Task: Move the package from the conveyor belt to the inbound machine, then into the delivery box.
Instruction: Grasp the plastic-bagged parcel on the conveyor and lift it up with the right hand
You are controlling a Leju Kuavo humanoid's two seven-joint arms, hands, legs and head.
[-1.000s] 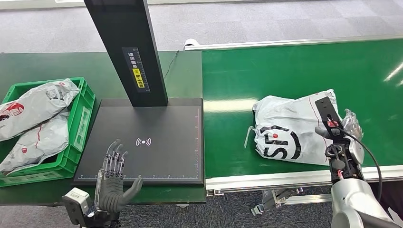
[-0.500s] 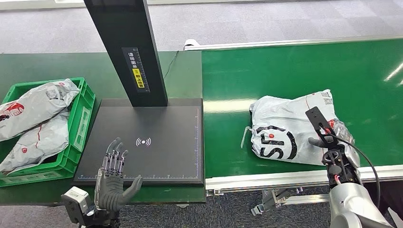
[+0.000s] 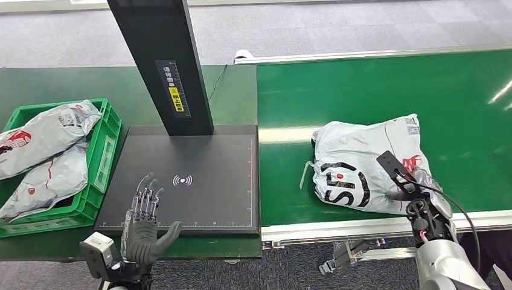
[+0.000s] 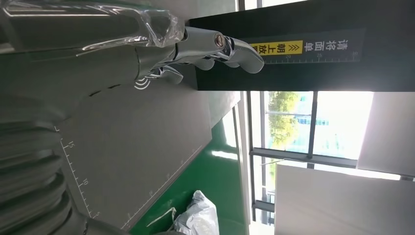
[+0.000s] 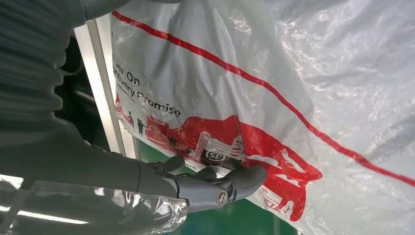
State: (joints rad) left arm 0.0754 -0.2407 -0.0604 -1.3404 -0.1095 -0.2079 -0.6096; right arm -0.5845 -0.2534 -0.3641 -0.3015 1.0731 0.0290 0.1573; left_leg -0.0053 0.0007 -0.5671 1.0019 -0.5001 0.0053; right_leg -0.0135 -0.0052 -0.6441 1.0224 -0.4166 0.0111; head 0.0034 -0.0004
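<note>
We dragged the package (image 3: 362,166) left along the belt (image 3: 374,90) w/ our right hand (image 3: 416,187), toward the machine (image 3: 187,181); right arm pulled back & lower in head view. Package rotated slightly.

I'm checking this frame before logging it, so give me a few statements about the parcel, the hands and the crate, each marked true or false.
1. The grey package lies on the green conveyor belt. True.
2. The right hand touches the package at its near edge. True.
3. The left hand holds a package. False: it is open, above the near edge of the black inbound machine plate.
4. The green delivery box holds no packages. False: grey packages lie in it.
5. The delivery box stands to the left of the machine plate. True.
</note>
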